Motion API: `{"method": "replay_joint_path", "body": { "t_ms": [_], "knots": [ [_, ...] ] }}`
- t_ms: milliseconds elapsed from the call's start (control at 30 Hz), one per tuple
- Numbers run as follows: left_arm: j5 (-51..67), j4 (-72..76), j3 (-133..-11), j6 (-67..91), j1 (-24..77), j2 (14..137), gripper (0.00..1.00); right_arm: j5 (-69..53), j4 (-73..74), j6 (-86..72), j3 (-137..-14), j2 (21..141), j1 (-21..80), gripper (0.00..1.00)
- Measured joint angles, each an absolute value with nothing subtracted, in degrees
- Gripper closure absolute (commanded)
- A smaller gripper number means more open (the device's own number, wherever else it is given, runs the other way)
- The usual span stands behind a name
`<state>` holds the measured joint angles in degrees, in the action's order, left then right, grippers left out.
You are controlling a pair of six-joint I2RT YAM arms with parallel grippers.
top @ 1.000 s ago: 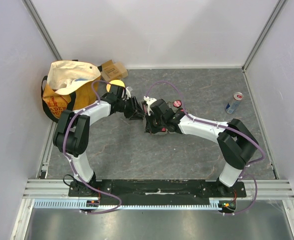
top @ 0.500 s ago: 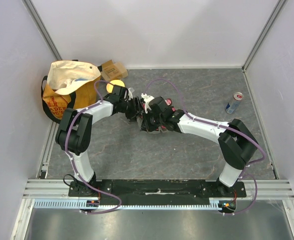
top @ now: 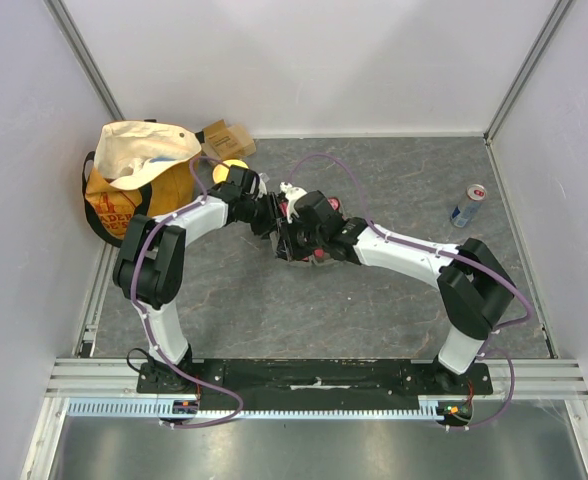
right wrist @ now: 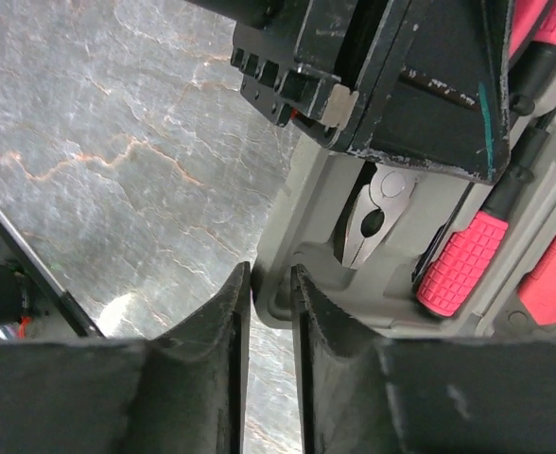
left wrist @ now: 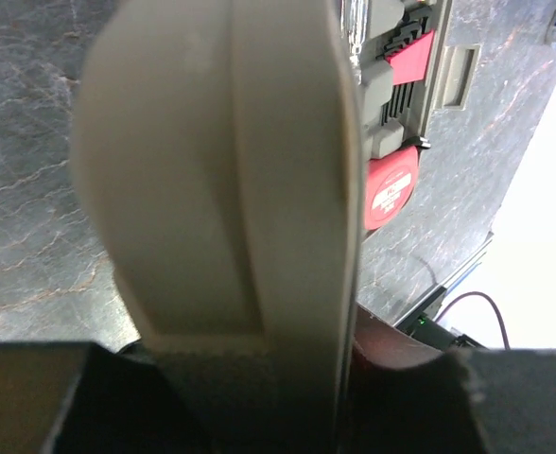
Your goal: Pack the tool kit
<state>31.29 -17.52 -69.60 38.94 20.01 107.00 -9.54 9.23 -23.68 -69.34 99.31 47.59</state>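
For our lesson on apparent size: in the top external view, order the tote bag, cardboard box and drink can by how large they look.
1. tote bag, clearly largest.
2. cardboard box.
3. drink can, looking clearly smaller than the box.

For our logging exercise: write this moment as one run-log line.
left gripper at lid | right gripper open at case corner | pliers in case

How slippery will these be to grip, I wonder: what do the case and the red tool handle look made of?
The case looks like matte grey-green moulded plastic: smooth, rounded edges, no shine. The red tool handle seems rubbery or soft plastic, given its raised grid texture; which one, the look leaves open.
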Motion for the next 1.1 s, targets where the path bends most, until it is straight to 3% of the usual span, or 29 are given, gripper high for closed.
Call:
{"method": "replay_joint_path", "body": {
  "t_ms": [133,300,733,1100],
  "knots": [
    [30.0,-22.2,-71.29,36.25,19.99,107.0,0.76,-6.96,10.07,-23.66,-70.3,99.26,47.79,0.41],
    [28.08,-28.36,-74.81,33.34,20.03,107.0,0.76,-3.73,11.07,-24.8,-70.35,97.91,47.57,0.38],
    [21.8,-45.78,-87.81,21.3,19.33,110.56,0.67,17.52,18.04,-32.05,-62.98,90.54,33.61,0.53],
    [18.13,-51.09,-92.25,19.07,19.33,112.97,0.53,16.34,20.08,-33.67,-57.78,95.77,33.63,0.55]
  ]
}}
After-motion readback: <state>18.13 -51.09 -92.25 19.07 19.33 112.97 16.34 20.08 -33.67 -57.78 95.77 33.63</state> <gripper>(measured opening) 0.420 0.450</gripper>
